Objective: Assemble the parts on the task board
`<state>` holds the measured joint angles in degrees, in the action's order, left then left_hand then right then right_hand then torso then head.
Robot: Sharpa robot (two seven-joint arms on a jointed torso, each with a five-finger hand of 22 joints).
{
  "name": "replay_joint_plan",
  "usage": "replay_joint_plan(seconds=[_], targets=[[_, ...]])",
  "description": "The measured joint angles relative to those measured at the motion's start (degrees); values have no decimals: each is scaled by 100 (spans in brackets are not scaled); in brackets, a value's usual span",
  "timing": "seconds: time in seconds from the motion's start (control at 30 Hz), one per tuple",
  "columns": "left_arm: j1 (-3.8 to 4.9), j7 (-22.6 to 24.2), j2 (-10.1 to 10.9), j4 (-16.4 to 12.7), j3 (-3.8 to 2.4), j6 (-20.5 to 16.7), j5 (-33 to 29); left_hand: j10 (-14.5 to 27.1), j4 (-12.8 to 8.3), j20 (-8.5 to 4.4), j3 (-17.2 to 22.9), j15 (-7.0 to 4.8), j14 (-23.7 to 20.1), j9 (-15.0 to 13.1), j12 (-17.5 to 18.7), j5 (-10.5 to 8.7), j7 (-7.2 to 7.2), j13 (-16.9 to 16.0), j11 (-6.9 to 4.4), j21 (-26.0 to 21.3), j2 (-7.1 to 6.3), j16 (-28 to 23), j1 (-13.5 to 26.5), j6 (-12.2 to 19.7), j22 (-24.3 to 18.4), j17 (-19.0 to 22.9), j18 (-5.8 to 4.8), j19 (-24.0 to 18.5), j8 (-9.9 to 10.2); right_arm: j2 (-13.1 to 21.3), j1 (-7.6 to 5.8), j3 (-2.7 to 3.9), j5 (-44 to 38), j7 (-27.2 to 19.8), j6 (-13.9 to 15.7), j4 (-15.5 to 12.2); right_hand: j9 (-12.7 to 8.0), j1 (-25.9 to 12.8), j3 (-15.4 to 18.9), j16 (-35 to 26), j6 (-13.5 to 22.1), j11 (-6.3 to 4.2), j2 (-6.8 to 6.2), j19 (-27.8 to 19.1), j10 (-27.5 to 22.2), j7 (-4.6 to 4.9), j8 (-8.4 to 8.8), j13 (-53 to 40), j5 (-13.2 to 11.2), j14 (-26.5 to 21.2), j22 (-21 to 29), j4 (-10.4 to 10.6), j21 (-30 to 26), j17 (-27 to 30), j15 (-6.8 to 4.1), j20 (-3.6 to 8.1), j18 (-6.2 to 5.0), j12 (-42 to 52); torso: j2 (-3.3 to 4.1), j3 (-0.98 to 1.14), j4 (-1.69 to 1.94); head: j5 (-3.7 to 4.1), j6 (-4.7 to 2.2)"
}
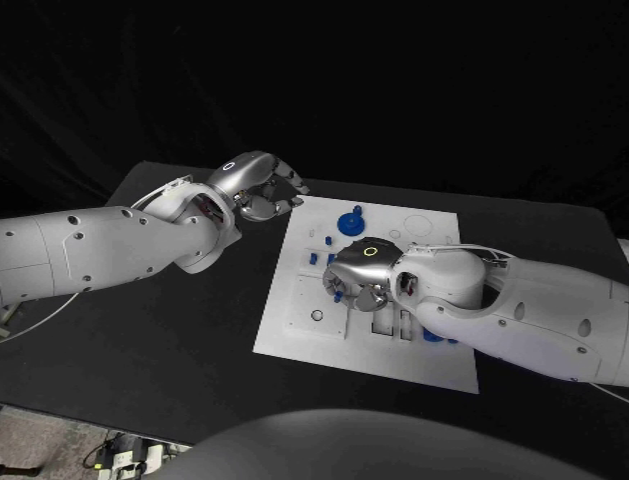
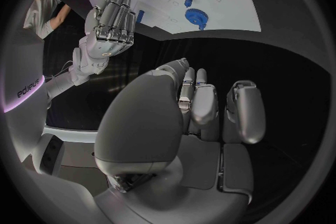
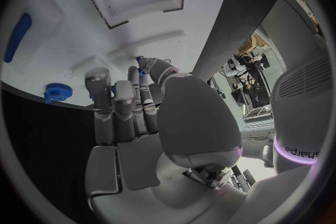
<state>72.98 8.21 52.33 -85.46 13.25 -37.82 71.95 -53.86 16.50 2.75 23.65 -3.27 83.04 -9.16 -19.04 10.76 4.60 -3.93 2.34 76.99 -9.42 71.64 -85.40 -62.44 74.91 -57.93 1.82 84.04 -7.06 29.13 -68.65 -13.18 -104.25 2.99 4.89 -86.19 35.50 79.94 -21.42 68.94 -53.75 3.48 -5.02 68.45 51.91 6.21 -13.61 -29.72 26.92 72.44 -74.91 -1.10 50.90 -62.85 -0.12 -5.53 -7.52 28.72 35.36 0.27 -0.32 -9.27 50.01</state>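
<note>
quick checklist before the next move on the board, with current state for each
1. White task board flat on the black table: ok.
2. Right hand over the board's middle: ok.
3. Right hand holding a small blue part: cannot tell; blue shows at its fingertips.
4. Left hand off the board at its far corner, fingers curled, holding nothing: ok.
5. Round blue gear lies free on the board: ok.
</note>
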Motion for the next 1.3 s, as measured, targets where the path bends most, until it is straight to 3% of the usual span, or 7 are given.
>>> replay_joint_plan(seconds=[0.77,1.0,1.3], targets=[[-1,4,-21,15,0,26,0,0,0,21,0,20,-20,0,0,0,0,-1,0,-111,0,-23,0,0,0,92,0,-21,0,-6,73,3,-1,2,6,40,-7,0,16,-35,32,-29,1,-42,-135,-32,67,-22,-21,-43,1,-16,-67,38,3,-1,0,-46,1,1,2,0,0],[-2,3,-21,16,0,34,0,0,0,21,0,20,-20,0,0,0,0,-1,0,-111,0,-23,0,0,-1,91,0,-21,0,-7,82,-1,-1,20,-11,42,-145,-68,16,-178,525,97,-67,-226,-714,-196,437,-65,-286,-224,-4,-16,-332,184,80,-44,0,-222,1,-1,2,0,0],[-2,-1,-18,17,0,44,0,0,0,21,0,20,-20,0,0,0,0,-1,0,-111,0,-23,0,0,-1,91,0,-21,0,13,84,-1,-1,74,-59,42,-385,-113,16,-301,802,208,-113,-430,-1454,-346,756,-212,-583,-444,-3,-16,-709,368,137,-123,-1,-262,-1,-1,0,7,0]])
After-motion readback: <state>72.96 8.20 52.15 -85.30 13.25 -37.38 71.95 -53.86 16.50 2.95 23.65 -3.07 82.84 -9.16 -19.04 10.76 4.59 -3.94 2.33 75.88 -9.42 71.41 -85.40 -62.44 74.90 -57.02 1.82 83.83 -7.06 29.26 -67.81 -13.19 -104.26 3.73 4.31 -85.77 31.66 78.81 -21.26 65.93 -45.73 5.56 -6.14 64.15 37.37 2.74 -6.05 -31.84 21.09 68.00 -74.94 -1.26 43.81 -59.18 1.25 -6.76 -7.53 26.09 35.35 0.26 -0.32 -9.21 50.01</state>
